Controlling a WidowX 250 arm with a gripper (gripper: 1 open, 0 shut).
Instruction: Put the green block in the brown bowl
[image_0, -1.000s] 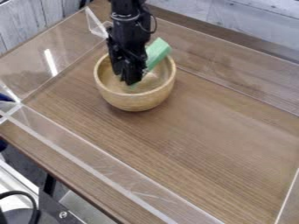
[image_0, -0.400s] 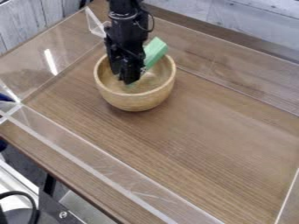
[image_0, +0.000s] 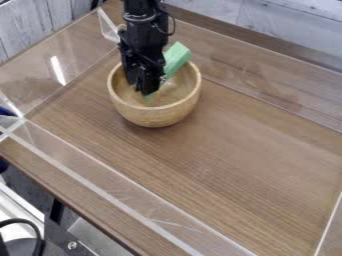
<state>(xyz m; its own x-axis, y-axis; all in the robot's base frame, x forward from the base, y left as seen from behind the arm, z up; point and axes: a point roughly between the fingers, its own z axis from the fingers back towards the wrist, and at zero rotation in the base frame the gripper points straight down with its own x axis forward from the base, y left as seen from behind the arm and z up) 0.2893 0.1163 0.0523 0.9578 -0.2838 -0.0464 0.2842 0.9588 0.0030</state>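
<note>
The brown bowl (image_0: 156, 103) stands on the wooden table, left of centre toward the back. My black gripper (image_0: 144, 84) points straight down into it, fingers low inside the bowl. The green block (image_0: 175, 59) shows as a tilted mint-green piece at the gripper's right side, over the bowl's far rim. The jaws look shut, and the block appears to be clamped in them, though the gripper body hides the contact.
A clear acrylic wall (image_0: 54, 70) runs around the wooden table top (image_0: 227, 160). Pale plank walling lies behind. The table's front edge drops off at the lower left, where cables hang.
</note>
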